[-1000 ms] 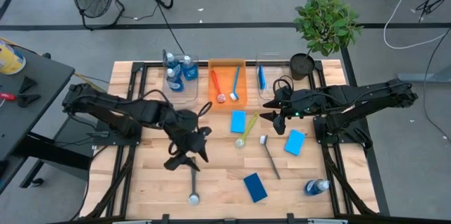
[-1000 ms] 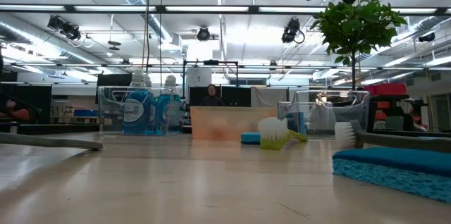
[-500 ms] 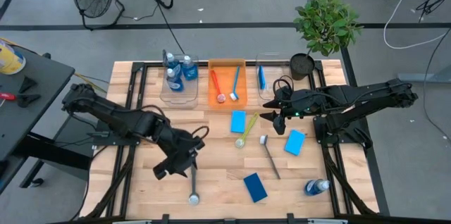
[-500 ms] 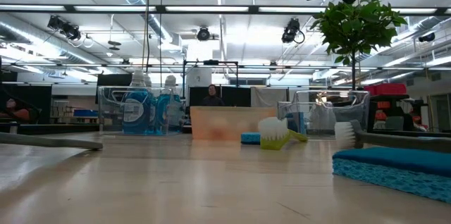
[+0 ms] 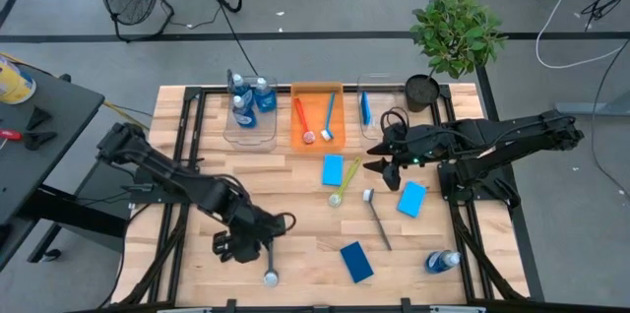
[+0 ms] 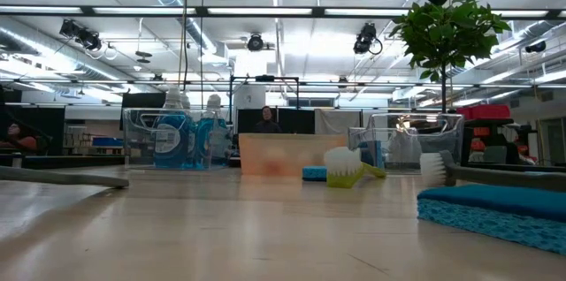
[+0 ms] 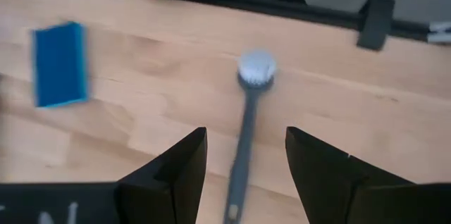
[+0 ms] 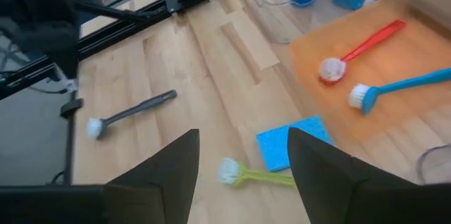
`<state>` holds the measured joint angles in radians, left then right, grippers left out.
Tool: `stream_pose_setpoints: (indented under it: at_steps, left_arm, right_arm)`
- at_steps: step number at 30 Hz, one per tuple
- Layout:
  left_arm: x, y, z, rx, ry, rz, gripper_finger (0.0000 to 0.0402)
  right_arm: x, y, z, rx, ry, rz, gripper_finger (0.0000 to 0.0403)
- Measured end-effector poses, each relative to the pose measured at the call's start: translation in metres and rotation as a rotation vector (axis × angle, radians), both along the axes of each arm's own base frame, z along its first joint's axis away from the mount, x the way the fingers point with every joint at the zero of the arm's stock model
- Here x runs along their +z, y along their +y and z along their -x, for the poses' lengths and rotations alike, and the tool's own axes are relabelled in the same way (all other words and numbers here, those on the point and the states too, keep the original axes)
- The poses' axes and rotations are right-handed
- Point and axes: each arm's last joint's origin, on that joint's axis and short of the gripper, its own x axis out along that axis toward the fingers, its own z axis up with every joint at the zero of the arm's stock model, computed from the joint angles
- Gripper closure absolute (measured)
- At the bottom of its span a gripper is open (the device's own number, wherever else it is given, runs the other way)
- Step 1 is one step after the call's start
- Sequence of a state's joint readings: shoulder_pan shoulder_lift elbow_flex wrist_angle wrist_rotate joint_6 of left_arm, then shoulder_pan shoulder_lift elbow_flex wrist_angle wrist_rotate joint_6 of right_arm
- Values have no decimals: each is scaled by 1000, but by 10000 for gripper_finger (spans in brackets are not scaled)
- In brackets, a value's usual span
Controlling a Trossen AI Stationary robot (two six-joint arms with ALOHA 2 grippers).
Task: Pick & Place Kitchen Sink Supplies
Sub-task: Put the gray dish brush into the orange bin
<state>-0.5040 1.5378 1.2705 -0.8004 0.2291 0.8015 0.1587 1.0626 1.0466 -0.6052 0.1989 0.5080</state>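
Left hand [image 5: 258, 246], fingers spread open, is coming down over the front of the bench [image 5: 305, 244], still well above the dark grey brush [image 7: 245, 129], whose white bristle head points toward the bench's front edge. Right hand [image 5: 384, 167], also open and holding nothing, waits above the middle right of the bench near a yellow-green brush [image 5: 342, 186]. Blue sponges [image 5: 357, 261] lie scattered on the wood. Red and blue brushes [image 8: 366, 46] rest inside the orange bin [image 5: 317, 92], and bottles [image 5: 251, 99] stand in the clear bin beside it.
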Motion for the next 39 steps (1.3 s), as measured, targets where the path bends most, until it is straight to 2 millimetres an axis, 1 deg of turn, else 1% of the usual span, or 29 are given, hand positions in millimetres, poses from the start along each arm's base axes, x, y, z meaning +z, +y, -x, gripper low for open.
stream_pose_setpoints:
  at_steps: [7,13,16,21,24,29,39]
  left_arm:
    - [-34,-7,-17,-3,65,-100,204]
    - [-60,-6,-31,2,116,-139,204]
    - [-67,-6,-36,-10,115,-144,204]
    - [-76,-9,-40,-50,114,-141,204]
    - [-79,-11,-41,-85,121,-120,204]
    - [-87,-15,-43,-95,131,-123,204]
    - [-113,-20,-48,-97,180,-167,204]
  right_arm:
    - [0,5,1,53,7,9,185]
    - [0,16,3,194,12,64,185]
    - [0,20,4,232,12,87,185]
    - [-2,24,6,242,33,93,185]
    - [-4,26,8,251,52,94,185]
    - [-5,27,9,245,71,80,185]
    - [-6,30,11,262,84,83,185]
